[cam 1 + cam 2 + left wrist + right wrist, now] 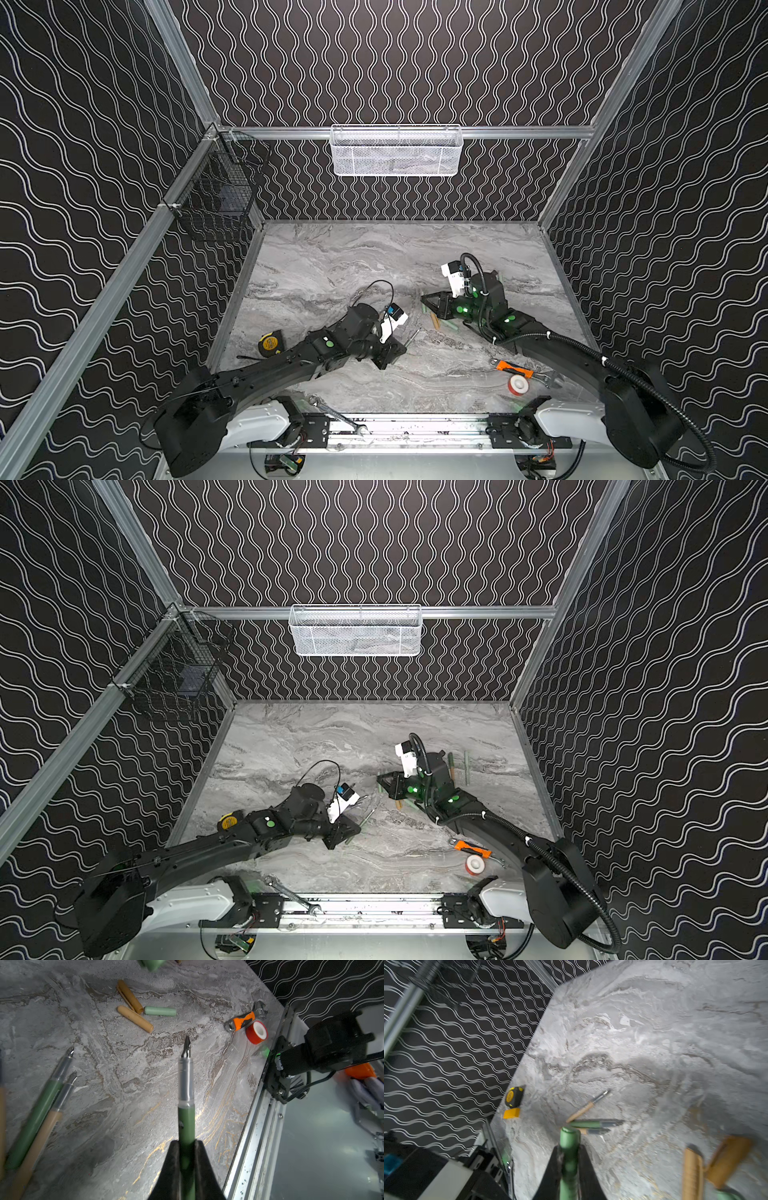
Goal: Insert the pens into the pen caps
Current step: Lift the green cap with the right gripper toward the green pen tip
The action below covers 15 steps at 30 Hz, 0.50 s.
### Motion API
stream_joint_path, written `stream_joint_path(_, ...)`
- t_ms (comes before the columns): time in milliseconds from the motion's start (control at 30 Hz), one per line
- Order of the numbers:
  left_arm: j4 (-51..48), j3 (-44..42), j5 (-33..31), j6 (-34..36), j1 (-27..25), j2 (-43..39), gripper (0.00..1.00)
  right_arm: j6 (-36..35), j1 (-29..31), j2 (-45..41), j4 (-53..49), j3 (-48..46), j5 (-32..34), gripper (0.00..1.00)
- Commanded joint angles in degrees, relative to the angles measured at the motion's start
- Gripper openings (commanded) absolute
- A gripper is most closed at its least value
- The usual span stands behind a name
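The left pincer (pixel 187 1144) is clamped on a green pen (pixel 186 1118), nib pointing forward out of it. The right pincer (pixel 569 1147) grips a green cap (pixel 569 1136) over the desk (pixel 124 1084), near but apart; their long axes do not seem lined up yet.

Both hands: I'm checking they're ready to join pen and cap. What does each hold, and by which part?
Left hand: green pen, gripped by its barrel, nib pointing out. Right hand: green cap, gripped around its body, one end protruding.
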Motion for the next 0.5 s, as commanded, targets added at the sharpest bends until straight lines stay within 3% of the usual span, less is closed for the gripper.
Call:
stream_joint_path(0, 4.6, 0.0, 3.5, -1.9, 1.3, -0.2, 0.04, 7.1, 1.3, -0.2, 9.6, -1.4, 4.4, 0.11)
stream_joint_path(200, 5.9, -0.5, 5.3, -3.1, 3.0, -1.0, 0.04, 10.8, 3.4, 0.2, 13.8, -2.6, 10.0, 0.11)
stream_joint_path(467, 6.9, -1.7, 4.0, -3.9, 4.6, -2.7, 0.03, 12.5, 3.7, -0.2, 15.1, -3.3, 10.6, 0.11)
